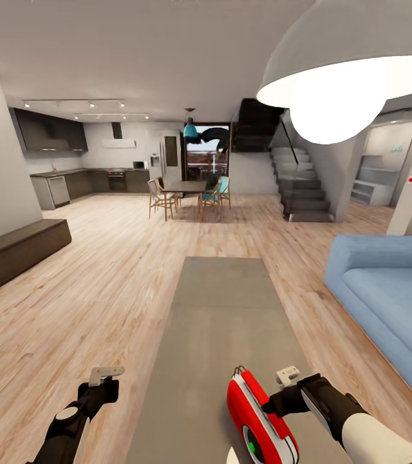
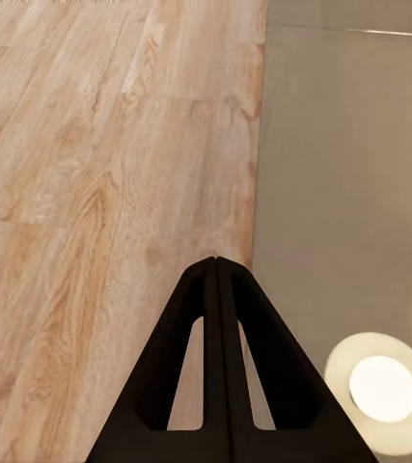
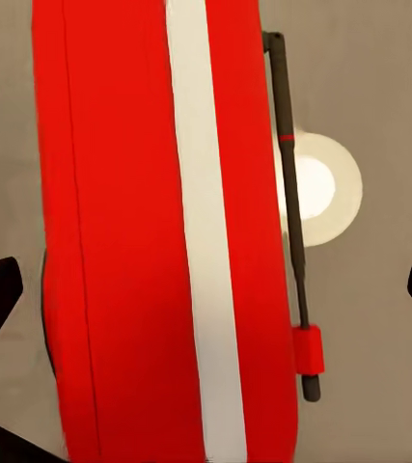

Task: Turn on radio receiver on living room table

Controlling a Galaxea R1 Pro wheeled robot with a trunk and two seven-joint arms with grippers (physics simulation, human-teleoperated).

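The red radio receiver (image 1: 257, 415) stands on the near end of the long grey table (image 1: 222, 309), its red front panel and green-lit round dial turned to the left. My right gripper (image 1: 273, 405) is at the radio's right side. In the right wrist view it is open (image 3: 206, 289), with one dark fingertip at each edge of the picture and the radio's red body (image 3: 119, 241) and thin antenna (image 3: 292, 212) between them. My left gripper (image 1: 101, 385) hovers by the table's left edge, shut and empty (image 2: 215, 270), over the floor and the table edge (image 2: 360, 193).
A blue sofa (image 1: 386, 303) runs along the table's right side. A dark brown bench (image 1: 13, 251) lines the left wall. A white dome pendant lamp (image 1: 347, 64) hangs above on the right. Farther back are a dining table with chairs (image 1: 187, 193), stairs (image 1: 302, 187) and a dark kitchen (image 1: 71, 180).
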